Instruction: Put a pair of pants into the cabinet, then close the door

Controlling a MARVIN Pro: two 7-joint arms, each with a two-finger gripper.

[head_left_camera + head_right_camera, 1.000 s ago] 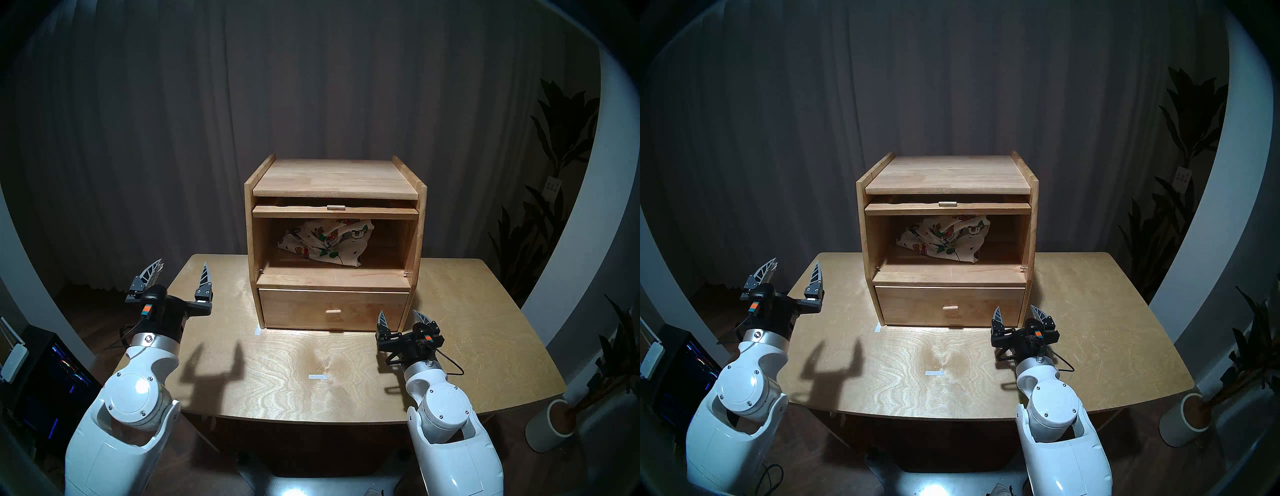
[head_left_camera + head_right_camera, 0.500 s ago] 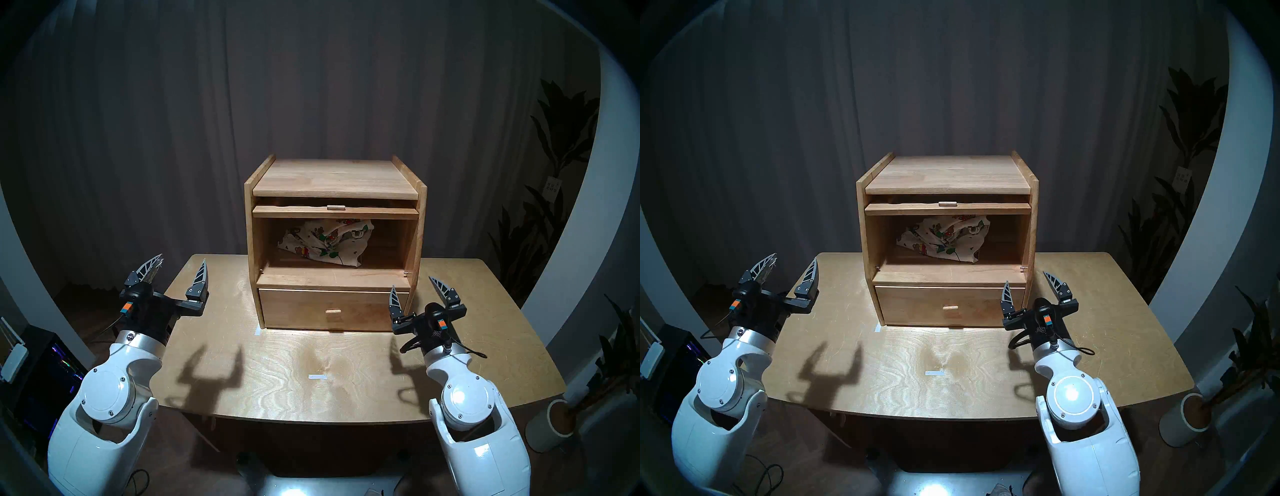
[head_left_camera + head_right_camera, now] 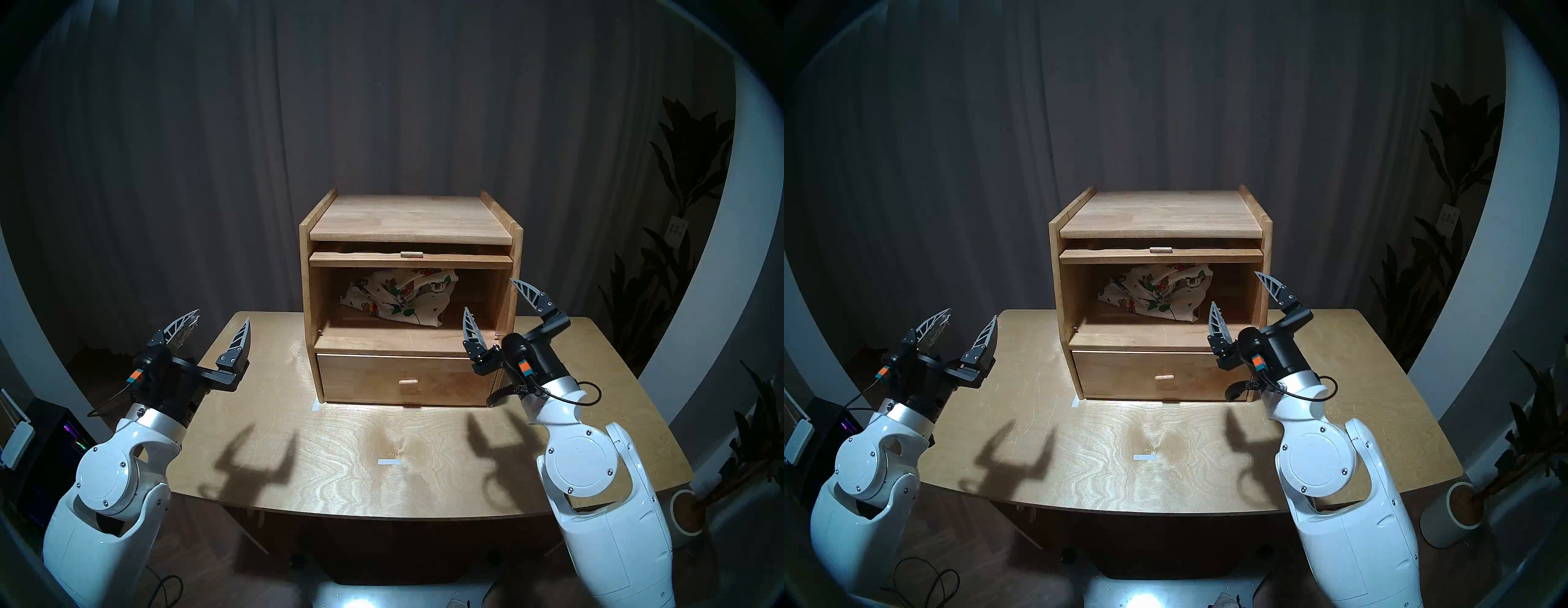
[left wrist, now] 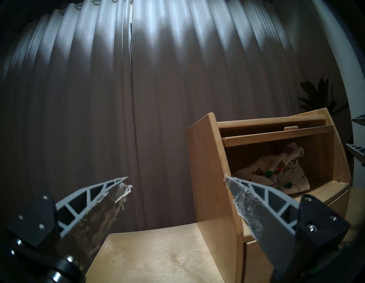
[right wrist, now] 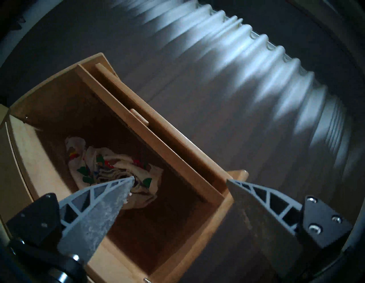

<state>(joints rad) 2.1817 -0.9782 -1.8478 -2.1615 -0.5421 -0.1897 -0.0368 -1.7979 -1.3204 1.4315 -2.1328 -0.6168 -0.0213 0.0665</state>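
Pants (image 3: 399, 299) lie inside the cabinet (image 3: 409, 220). My right gripper (image 3: 490, 297), spread and empty, should hook the door (image 3: 409, 260) knob squarely.

pants (image 3: 399, 299) in cabinet (image 3: 409, 220), cabinet on table (image 3: 348, 463)

Pants (image 3: 401, 299) bunched inside cabinet (image 3: 409, 297) (flap raised), both arms' jaws spread, empty, above table (image 3: 339, 467)
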